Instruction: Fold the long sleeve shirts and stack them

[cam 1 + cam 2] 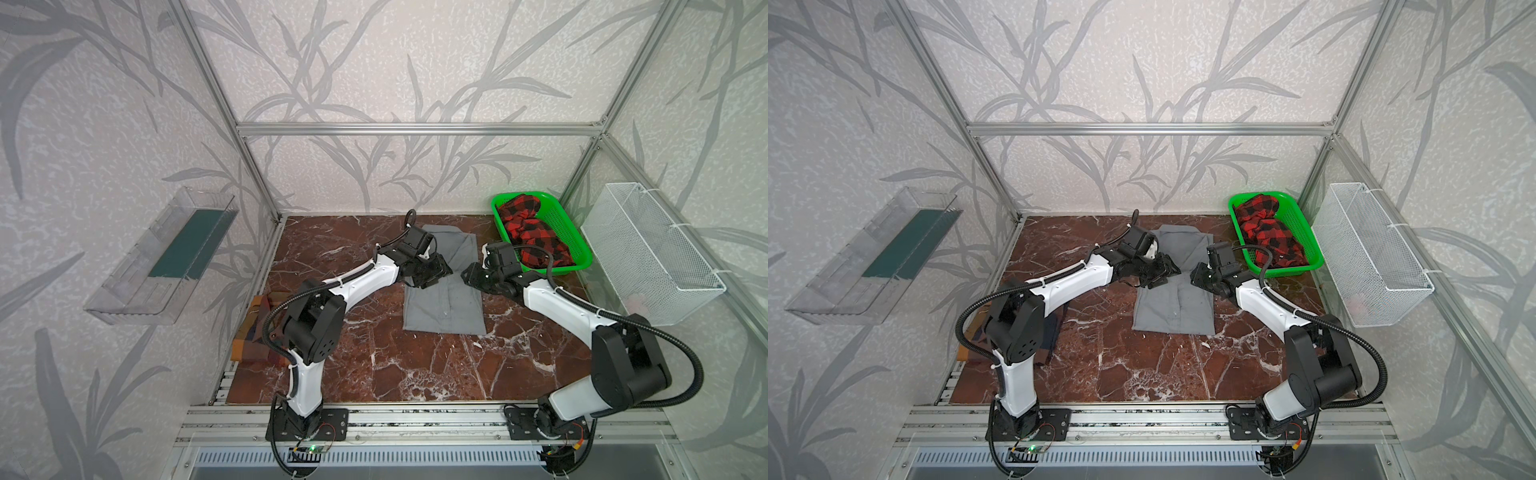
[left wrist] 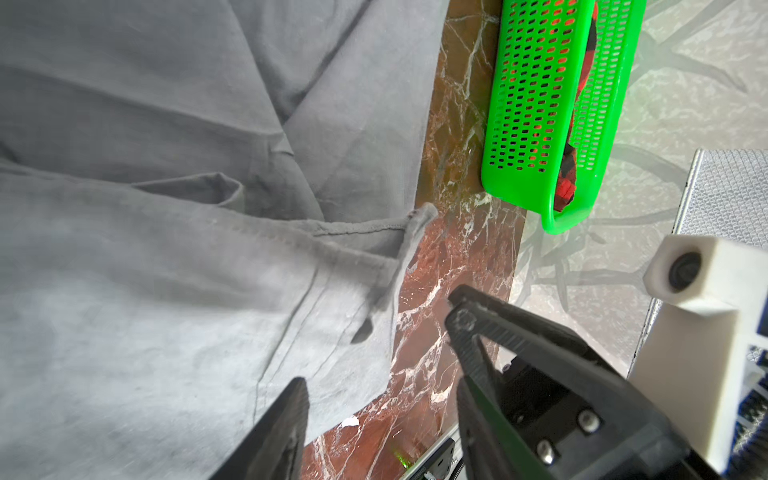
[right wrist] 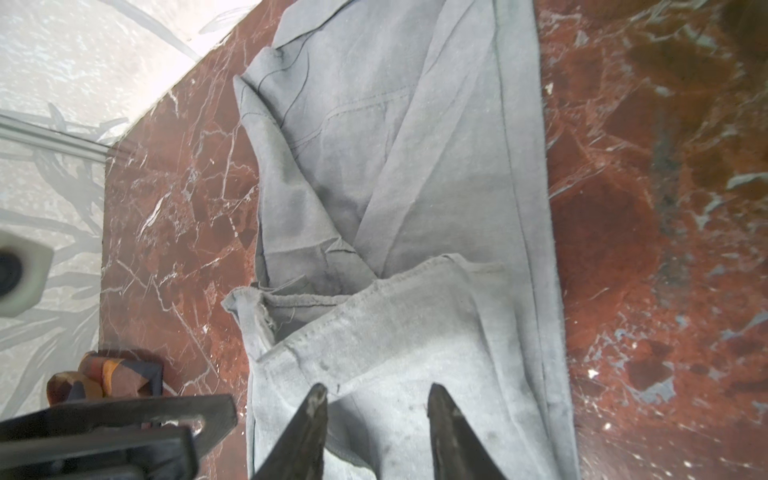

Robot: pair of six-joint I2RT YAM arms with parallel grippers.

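The grey shirt (image 1: 444, 299) lies flat mid-table as a long folded rectangle, with its sleeves turned in and its collar end towards the back wall. We see both pincers meeting low over its middle. The left pincer (image 1: 434, 277) is over the middle and the right pincer (image 1: 469, 276) nearer one long edge, tips facing each other and near together.

In the right wrist view a stitched hem (image 3: 374, 286) runs across the cloth just ahead of the right pincer (image 3: 376, 392). Its jaws stand apart with bare cloth showing between them and nothing clamped. The left pincer's jaws are also apart and empty, above the middle of the shirt.

The second shirt, in orange, brown and navy checks (image 1: 257, 328), sits folded well behind the left pincer, beside that arm's elbow at the table's left edge. Just beyond the right pincer is a green basket (image 1: 582, 253) holding a red and black checked cloth (image 1: 532, 237). Past that a white wire basket (image 1: 648, 257) hangs on the wall. A clear tray (image 1: 166, 253) is fixed to the wall on the left pincer's side.
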